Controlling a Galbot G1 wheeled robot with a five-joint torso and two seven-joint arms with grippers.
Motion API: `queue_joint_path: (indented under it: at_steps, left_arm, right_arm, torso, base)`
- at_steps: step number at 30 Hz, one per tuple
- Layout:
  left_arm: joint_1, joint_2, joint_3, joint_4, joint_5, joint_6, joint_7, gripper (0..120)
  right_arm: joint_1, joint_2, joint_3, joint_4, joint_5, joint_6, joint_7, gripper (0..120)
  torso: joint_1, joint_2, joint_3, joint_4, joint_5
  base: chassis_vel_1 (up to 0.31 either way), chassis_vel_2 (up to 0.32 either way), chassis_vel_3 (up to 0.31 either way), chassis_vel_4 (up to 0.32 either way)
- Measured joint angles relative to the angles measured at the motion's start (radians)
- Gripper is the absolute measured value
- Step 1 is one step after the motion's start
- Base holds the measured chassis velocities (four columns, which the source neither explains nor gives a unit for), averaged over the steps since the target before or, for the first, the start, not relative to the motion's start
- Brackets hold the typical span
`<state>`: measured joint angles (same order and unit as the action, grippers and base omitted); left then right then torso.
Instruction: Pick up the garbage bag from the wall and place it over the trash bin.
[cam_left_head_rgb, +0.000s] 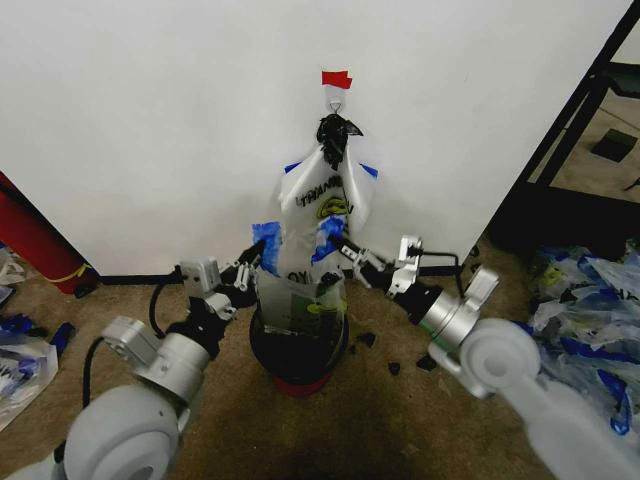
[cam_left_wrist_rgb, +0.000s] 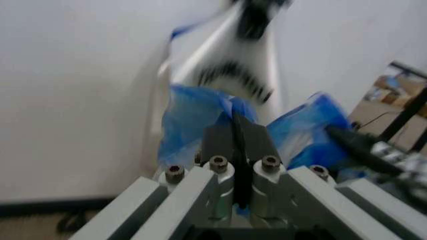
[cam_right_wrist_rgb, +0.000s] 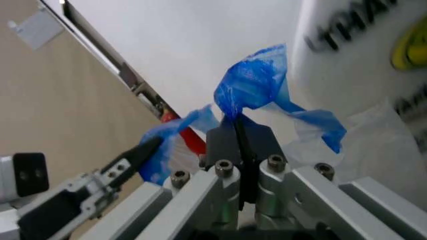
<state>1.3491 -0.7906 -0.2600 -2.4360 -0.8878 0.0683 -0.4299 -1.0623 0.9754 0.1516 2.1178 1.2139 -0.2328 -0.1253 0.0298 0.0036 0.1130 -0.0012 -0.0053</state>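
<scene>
The garbage bag (cam_left_head_rgb: 298, 298), see-through with blue handles, hangs stretched between my two grippers, its lower part sagging into the trash bin (cam_left_head_rgb: 298, 352). The bin is black with a red base and stands on the floor at the foot of the wall (cam_left_head_rgb: 150, 120). At the bag's left side, my left gripper (cam_left_head_rgb: 252, 262) (cam_left_wrist_rgb: 235, 125) is shut on a blue handle (cam_left_wrist_rgb: 190, 115). The other blue handle (cam_right_wrist_rgb: 250, 85) is pinched in my right gripper (cam_left_head_rgb: 345, 250) (cam_right_wrist_rgb: 237, 127), at the bag's right side. Both grippers sit just above the bin's rim.
A whiter bag with black lettering (cam_left_head_rgb: 325, 190) hangs from a hook (cam_left_head_rgb: 337, 100) under red tape (cam_left_head_rgb: 336, 78), right behind the held bag. Heaped clear-and-blue bags (cam_left_head_rgb: 590, 300) lie at right, a red cylinder (cam_left_head_rgb: 30, 240) leans at left, and a black frame (cam_left_head_rgb: 580, 110) stands at right.
</scene>
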Motion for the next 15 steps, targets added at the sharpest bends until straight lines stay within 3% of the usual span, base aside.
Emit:
queue_joint_path:
  at_steps: [6,15]
  left_arm:
    - [0.064,-0.032,0.009,0.082,0.036,-0.04,0.014,0]
    - [0.057,-0.061,0.047,0.182,0.04,-0.049,0.007,0]
  right_arm:
    - [-0.107,0.03,0.032,0.002,-0.054,0.004,-0.01,0]
    - [-0.216,0.066,0.075,0.001,-0.113,0.018,-0.018,0]
  torso:
    - [0.0,0.0,0.0,-0.0001,0.0]
    - [0.0,0.0,0.0,-0.0001,0.0]
  base:
    - [0.0,0.0,0.0,0.0]
    - [0.0,0.0,0.0,0.0]
